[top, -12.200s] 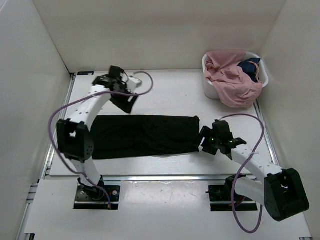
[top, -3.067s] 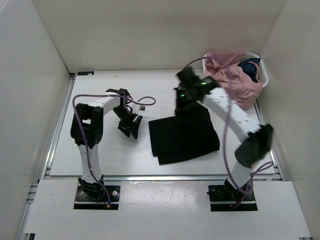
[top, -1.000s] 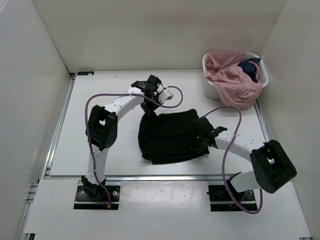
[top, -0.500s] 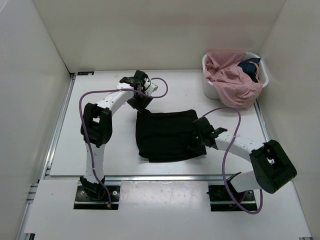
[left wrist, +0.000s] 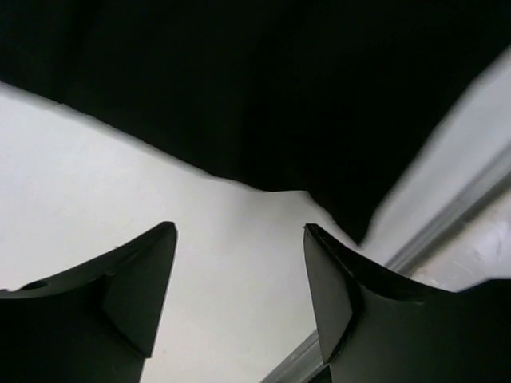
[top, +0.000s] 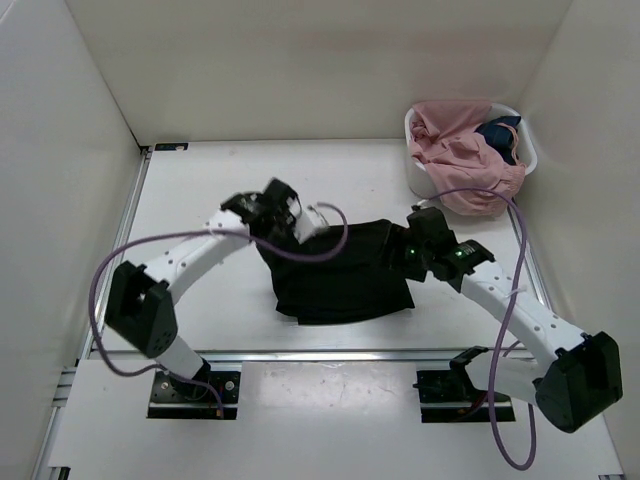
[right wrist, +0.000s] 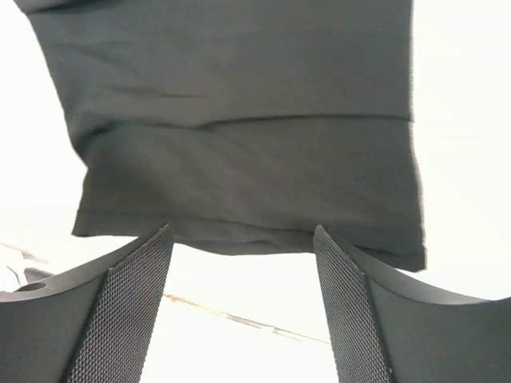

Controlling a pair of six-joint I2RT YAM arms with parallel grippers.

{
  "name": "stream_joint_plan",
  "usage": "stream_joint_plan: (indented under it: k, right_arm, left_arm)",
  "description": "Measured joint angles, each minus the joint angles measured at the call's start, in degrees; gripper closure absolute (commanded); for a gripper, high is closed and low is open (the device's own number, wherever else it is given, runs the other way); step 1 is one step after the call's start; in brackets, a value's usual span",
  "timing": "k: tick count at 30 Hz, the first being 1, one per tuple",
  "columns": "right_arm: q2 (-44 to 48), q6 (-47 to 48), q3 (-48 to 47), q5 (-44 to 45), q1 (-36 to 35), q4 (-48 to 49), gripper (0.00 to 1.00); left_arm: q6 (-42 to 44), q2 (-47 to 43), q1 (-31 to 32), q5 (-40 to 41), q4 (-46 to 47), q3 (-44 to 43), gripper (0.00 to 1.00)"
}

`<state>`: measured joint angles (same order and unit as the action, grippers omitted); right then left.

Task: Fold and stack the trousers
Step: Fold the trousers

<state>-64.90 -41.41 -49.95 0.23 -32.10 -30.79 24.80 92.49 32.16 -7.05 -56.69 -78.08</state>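
Both of my hands stand open and hold nothing. My left hand [left wrist: 239, 267] hangs at the left edge of the trousers [top: 345, 275]. Its 2 fingers [left wrist: 132, 291] are spread wide with only bare white bench [top: 190, 190] between them, and the black cloth begins just past the tips. My right hand [right wrist: 239, 275] is at the right edge of the same bundle. Its 2 mesh-textured pads [right wrist: 128, 319] are likewise well apart, with pale bench showing in the gap and the cloth just beyond.

The trousers lie near the middle of the bench, between my 2 hands, folded into a compact, roughly square black stack. From the right wrist I see a soft crease running across the top layer and stacked edges along the side nearest that hand. From above, a lower layer peeks out along the near edge of the stack.

At the far right corner of the bench stands a white basket [top: 416, 178], apart from the trousers. A pink garment [top: 465, 165] spills over its rim, and a dark blue garment [top: 500, 135] sits behind that.
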Motion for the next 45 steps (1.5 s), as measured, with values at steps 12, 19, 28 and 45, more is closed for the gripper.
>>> stream_joint_plan:
  k: [12, 19, 28, 45]
  right_arm:
    - [-5.29, 1.36, 16.04, -6.71, 13.31, 3.87, 0.52]
    - [-7.08, 1.07, 21.42, -14.75, 13.42, 9.51, 1.00]
    - [-3.50, 10.69, 16.09, -22.47, 15.08, -4.61, 0.18]
    - [-39.28, 14.25, -16.46, -20.44, 20.41, 2.73, 0.11]
  left_arm:
    - [2.47, -4.37, 17.14, 3.17, 6.25, 21.27, 0.64]
    - [2.75, -4.59, 20.26, 3.80, 10.75, 26.64, 0.86]
    - [2.82, -9.53, 21.09, 8.20, 12.55, 34.14, 0.86]
    - [2.82, -9.70, 22.18, 14.12, 13.86, 34.49, 0.86]
